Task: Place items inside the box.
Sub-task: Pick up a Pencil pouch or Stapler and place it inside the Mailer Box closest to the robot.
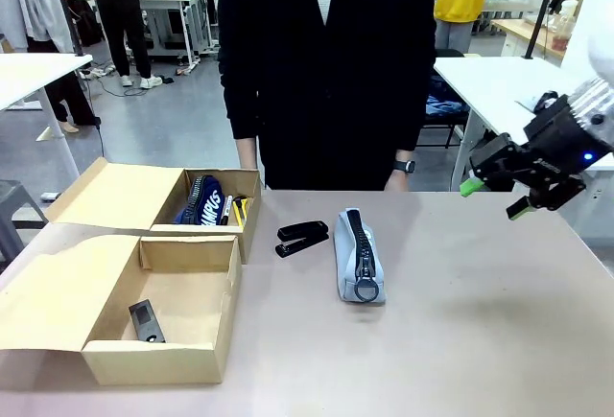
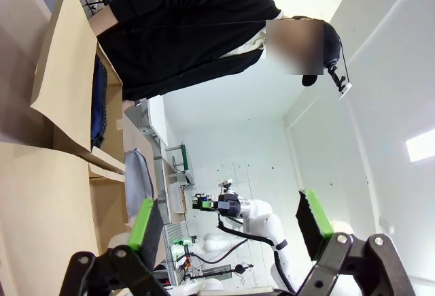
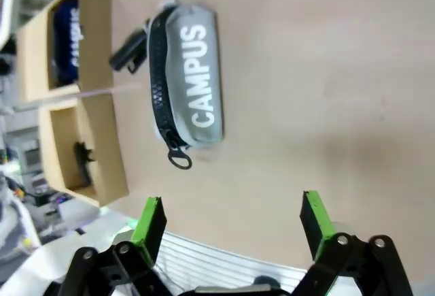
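The larger cardboard box (image 1: 197, 288) lies near left with its flap laid out to the left; a small black thing (image 1: 146, 321) lies inside. Behind it the smaller box (image 1: 206, 243) holds the navy pouch (image 1: 200, 198), the marker and the yellow knife (image 1: 238, 209). On the table lie the black stapler (image 1: 302, 238) and the grey pencil case (image 1: 357, 254), which the right wrist view shows as the stapler (image 3: 129, 50) and the case (image 3: 194, 78). My right gripper (image 1: 494, 198) hangs open and empty above the table's right side, well right of the case. My left gripper (image 2: 228, 214) is open and empty.
A person in black stands at the far edge, a hand with a watch (image 1: 401, 173) hanging by the table. The table's right half (image 1: 480, 312) is bare. In the left wrist view the pouch (image 2: 98, 105) and the pencil case (image 2: 138, 173) show past the box flaps.
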{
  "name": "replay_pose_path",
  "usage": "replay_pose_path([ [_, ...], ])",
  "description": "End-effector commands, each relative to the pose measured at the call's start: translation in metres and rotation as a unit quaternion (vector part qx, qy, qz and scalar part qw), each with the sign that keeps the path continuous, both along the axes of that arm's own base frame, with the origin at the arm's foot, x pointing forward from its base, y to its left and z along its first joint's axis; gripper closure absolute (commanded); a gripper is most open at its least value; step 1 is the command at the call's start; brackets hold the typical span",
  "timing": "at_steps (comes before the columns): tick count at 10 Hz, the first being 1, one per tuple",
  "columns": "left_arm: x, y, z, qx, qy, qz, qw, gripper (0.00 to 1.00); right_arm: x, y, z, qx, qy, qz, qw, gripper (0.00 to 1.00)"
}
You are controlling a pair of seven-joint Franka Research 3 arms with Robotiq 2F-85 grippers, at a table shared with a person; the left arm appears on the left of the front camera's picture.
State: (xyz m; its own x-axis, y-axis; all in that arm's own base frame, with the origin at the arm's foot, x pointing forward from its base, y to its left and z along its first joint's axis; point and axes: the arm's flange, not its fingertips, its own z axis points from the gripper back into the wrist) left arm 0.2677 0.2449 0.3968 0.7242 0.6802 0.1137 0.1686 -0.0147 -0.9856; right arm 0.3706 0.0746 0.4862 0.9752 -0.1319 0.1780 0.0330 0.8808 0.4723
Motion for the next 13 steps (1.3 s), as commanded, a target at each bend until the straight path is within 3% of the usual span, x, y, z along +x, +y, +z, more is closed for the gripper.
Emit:
replay_pose_path([
  [1,-0.003,-0.004,0.001,0.001,-0.011,0.0,1.0,0.0,-0.009,0.004,-0.009,-0.032,0.052,-0.08,0.995,0.0],
  [3,-0.003,-0.004,0.001,0.001,-0.011,0.0,1.0,0.0,0.02,0.066,0.003,-0.091,0.002,-0.077,0.993,0.0],
  [4,-0.003,-0.004,0.001,0.001,-0.011,0.0,1.0,0.0,0.042,0.09,-0.002,-0.115,0.036,-0.062,0.991,0.0],
  [7,-0.003,-0.004,0.001,0.001,-0.011,0.0,1.0,0.0,0.078,0.135,-0.02,-0.14,0.071,-0.036,0.987,0.0],
  [8,-0.003,-0.004,0.001,0.001,-0.011,0.0,1.0,0.0,0.075,0.098,-0.013,-0.093,0.073,-0.031,0.992,0.0],
  [10,-0.003,-0.004,0.001,0.001,-0.011,0.0,1.0,0.0,0.025,-0.005,-0.017,-0.026,0.101,-0.09,0.99,0.0],
  [12,-0.003,-0.004,0.001,0.001,-0.011,0.0,1.0,0.0,-0.021,-0.059,-0.027,0.038,0.081,-0.078,0.993,0.0],
  [13,-0.003,-0.004,0.001,0.001,-0.011,0.0,1.0,0.0,-0.027,-0.07,-0.033,0.058,0.085,-0.088,0.991,0.0],
])
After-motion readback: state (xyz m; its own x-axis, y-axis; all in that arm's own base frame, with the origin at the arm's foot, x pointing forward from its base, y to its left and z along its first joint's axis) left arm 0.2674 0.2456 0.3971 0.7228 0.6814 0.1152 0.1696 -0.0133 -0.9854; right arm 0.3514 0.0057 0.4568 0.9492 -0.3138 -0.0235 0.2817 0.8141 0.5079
